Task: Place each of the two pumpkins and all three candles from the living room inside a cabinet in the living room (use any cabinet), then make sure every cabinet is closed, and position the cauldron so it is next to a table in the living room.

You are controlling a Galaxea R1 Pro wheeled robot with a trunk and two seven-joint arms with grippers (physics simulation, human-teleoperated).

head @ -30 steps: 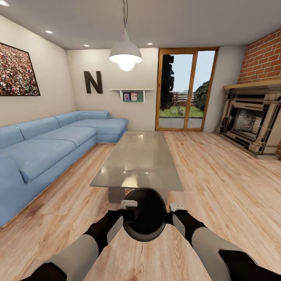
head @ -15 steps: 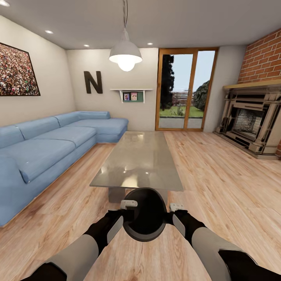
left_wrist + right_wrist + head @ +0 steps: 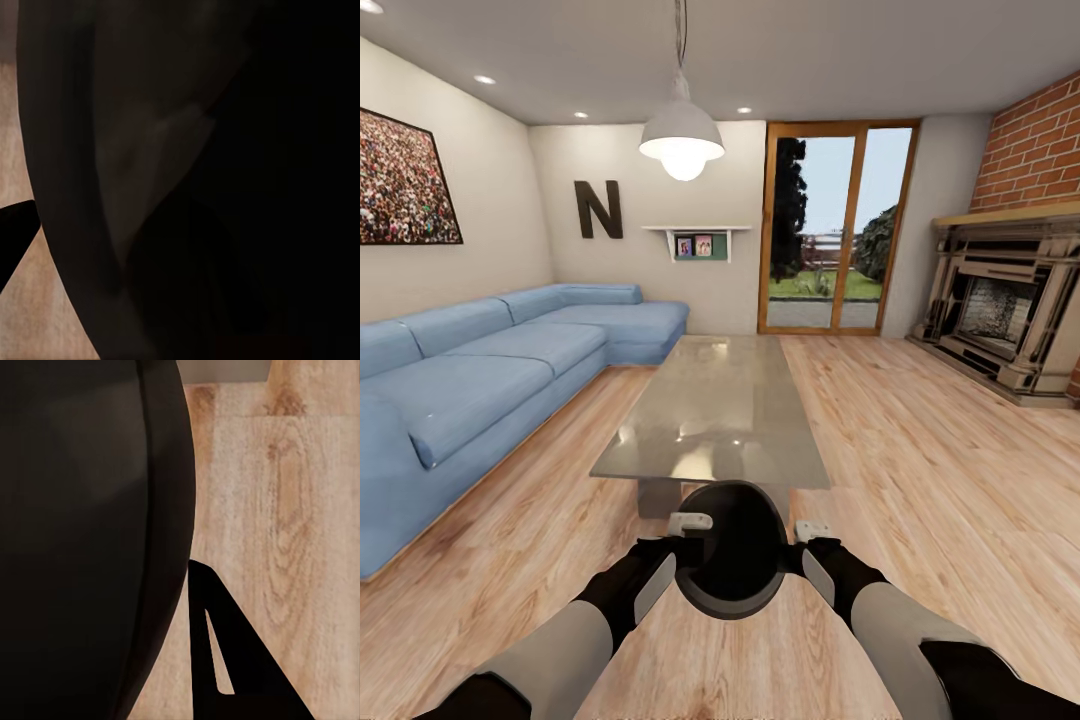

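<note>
Cauldron (image 3: 732, 555) was sitting right in front of the robot, held up between both arms just short of the near end of the low coffee table (image 3: 715, 410), whose glossy surface was reflecting the ceiling lights. From the head camera you could see down into its wide black mouth, with the left pincer (image 3: 682, 545) pressed against one side of the rim and the right pincer (image 3: 807, 548) against the opposite side, so it looked squeezed between the two. Whether each pincer was actually clamped on the rim or just pushing on it, I couldn't tell, since the fingers were mostly hidden by the pot. The left wrist camera was basically all dark curved cauldron wall (image 3: 187, 180) with a sliver of wood floor (image 3: 15, 150) at the edge, and the right wrist camera had the black belly (image 3: 82, 540) close up next to one dark fingertip (image 3: 225, 660) over the floor planks. Around it, the room had a long blue sofa (image 3: 480, 370) on the robot's left, a fireplace (image 3: 1010, 310) under a brick wall on the right, a glass door (image 3: 835, 230) at the far end, a hanging lamp (image 3: 681, 135) over the table and a big letter N (image 3: 598, 210) on the back wall.
</note>
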